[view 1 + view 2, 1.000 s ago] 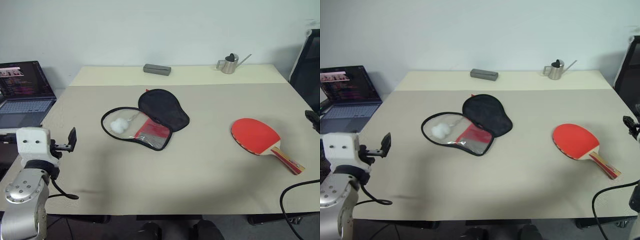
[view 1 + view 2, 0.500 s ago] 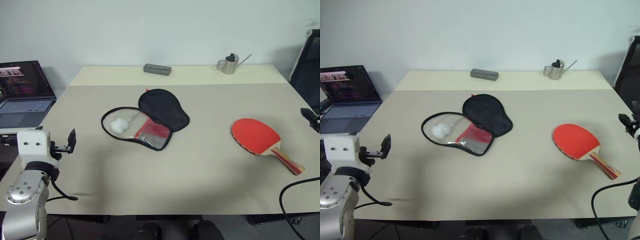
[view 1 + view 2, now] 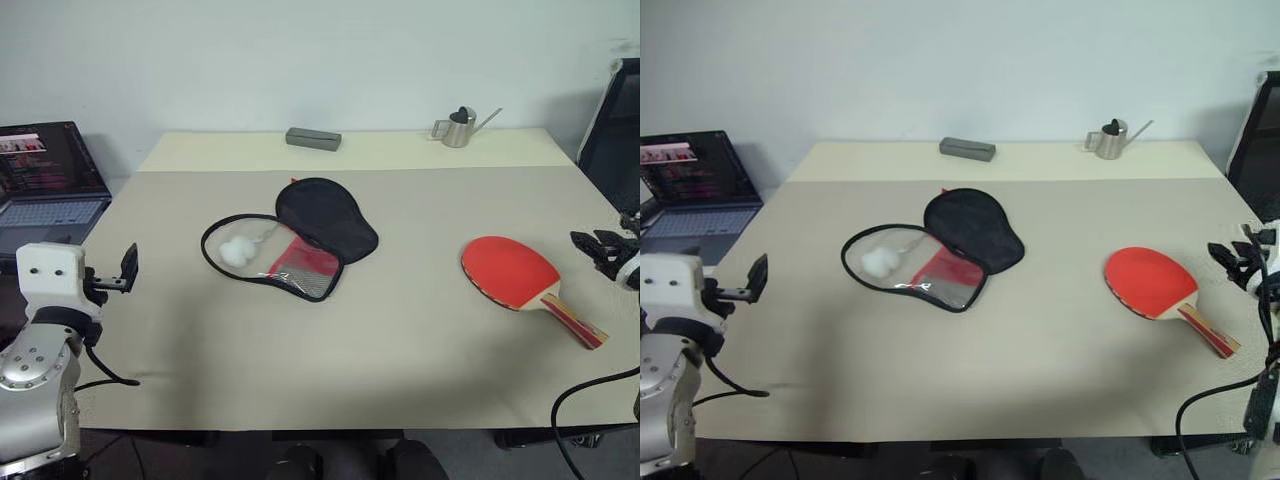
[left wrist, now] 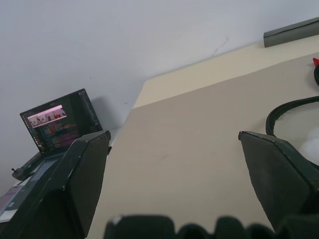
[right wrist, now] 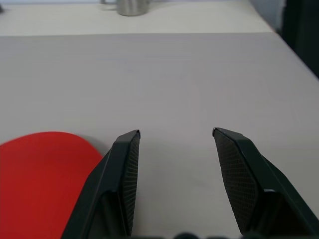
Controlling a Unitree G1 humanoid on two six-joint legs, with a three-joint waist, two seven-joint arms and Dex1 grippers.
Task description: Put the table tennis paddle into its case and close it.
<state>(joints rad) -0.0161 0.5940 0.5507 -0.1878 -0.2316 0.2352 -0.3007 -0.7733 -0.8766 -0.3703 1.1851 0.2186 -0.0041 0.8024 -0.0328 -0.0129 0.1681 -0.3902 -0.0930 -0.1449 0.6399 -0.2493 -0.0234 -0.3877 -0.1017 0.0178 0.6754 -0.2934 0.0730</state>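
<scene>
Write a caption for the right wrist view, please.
Open right gripper hovers over the table, empty, beside the red table tennis paddle.

The red table tennis paddle (image 3: 512,272) is lying flat on the table's right side, while the case (image 3: 290,240) is lying unzipped and open at the middle.
</scene>
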